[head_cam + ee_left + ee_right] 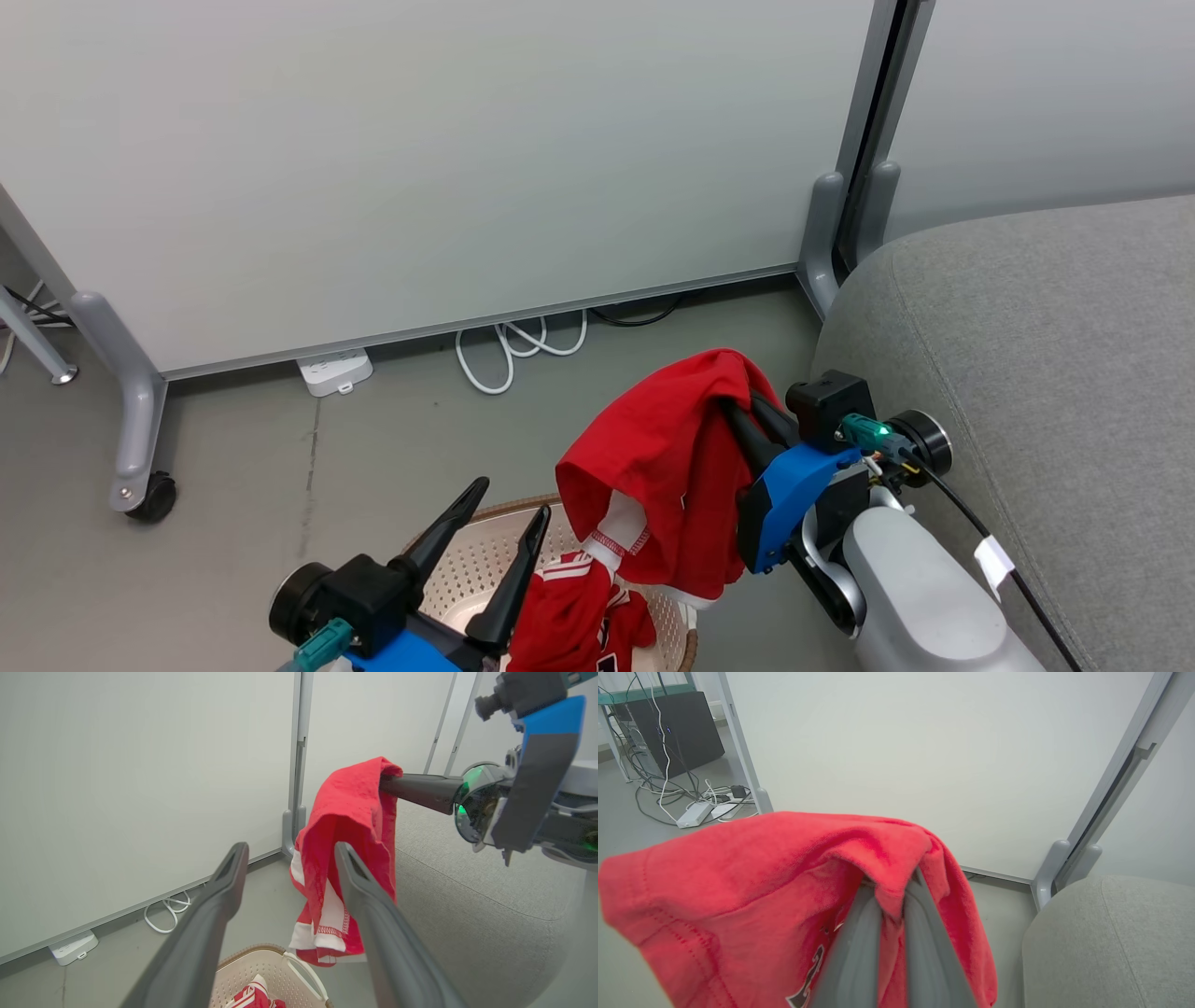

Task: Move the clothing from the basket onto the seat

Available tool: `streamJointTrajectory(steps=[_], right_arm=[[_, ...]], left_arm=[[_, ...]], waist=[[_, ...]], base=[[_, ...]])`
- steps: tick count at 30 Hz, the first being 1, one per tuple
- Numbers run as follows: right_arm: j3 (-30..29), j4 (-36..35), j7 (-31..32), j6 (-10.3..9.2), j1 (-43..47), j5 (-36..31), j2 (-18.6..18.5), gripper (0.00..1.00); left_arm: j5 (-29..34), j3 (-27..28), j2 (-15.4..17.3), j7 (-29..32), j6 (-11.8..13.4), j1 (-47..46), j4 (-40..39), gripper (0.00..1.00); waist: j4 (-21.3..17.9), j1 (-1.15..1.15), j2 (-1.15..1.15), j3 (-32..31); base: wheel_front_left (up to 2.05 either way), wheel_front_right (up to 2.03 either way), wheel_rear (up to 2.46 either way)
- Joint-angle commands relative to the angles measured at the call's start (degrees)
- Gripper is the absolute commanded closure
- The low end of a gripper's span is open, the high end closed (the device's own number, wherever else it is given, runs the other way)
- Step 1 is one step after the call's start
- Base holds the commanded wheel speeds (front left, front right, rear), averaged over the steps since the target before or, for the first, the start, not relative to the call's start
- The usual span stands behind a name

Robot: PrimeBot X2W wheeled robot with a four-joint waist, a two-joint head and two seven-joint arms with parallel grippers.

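- Right gripper (747, 420): fingers pinched together on a top fold of a red jersey (663, 457). Cloth draped over both fingertips and hanging free below and to their left, white striped trim lowest.
- Left gripper (512, 499): fingers spread apart, nothing between them. Poised just above the basket (462, 569), down and left of the right gripper.
- Risk, slip: hold on one narrow fold only. Likely to slide out under a quick swing toward the sofa (1027, 355), landing on the floor between basket and sofa.
- Risk, snag: hanging hem close to the left gripper's nearer finger and to the basket rim. Could catch on either in transit.
- Risk, short drop: rounded sofa edge just right of the right wrist. Release too near that edge likely to let the jersey slither off.
- Basket: cream, perforated, brown rim, directly below the left gripper. Contents: a second red jersey (569, 616), crumpled, white stripes showing, on the side nearer the right gripper.
- Sofa: grey, destination, right of the right gripper.
- Task standing, judged: one garment raised out of the basket, not yet placed; the other not yet picked.
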Motion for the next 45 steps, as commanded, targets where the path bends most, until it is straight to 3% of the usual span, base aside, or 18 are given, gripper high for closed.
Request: streamJointTrajectory(steps=[1, 8, 13, 35, 45], right_arm=[[0.0, -0.3, 0.0, -0.02, 1.0, -0.2, -0.1, 1.0], [0.7, -0.5, -0.2, -0.02, 0.7, 0.9, -0.1, 1.0], [1.0, -0.6, -0.4, -0.02, 0.1, 1.3, -0.1, 1.0], [0.0, 0.0, -1.2, -0.02, -0.7, 1.0, -0.1, 1.0], [-3.1, -0.4, -2.1, -0.02, 1.0, 0.0, 0.0, 1.0]], left_arm=[[0.2, 0.4, 0.1, -0.2, -0.2, 0.6, 0.1, 0.0], [2.4, 3.2, -1.0, -0.2, -1.6, 1.7, 1.1, 0.0], [3.4, 4.5, -1.6, -0.2, -2.1, 2.3, 1.3, 0.0], [6.6, 6.5, -3.7, -0.2, -3.5, 1.0, 0.7, 0.0], [5.9, 3.6, -3.2, -0.2, -3.8, -1.8, 2.1, 0.0]], waist=[[0.0, 0.0, 0.0, 0.0], [-1.3, 0.0, 0.0, 0.0], [-4.3, 0.0, 0.0, 0.2], [-27.1, 0.0, 0.0, 3.6], [-28.3, 0.0, 0.0, 4.3]], base=[[0.0, 0.0, 0.0], [0.0, 0.0, 0.0], [0.0, 0.0, 0.0], [0.0, 0.0, 0.0], [0.0, 0.0, 0.0]])
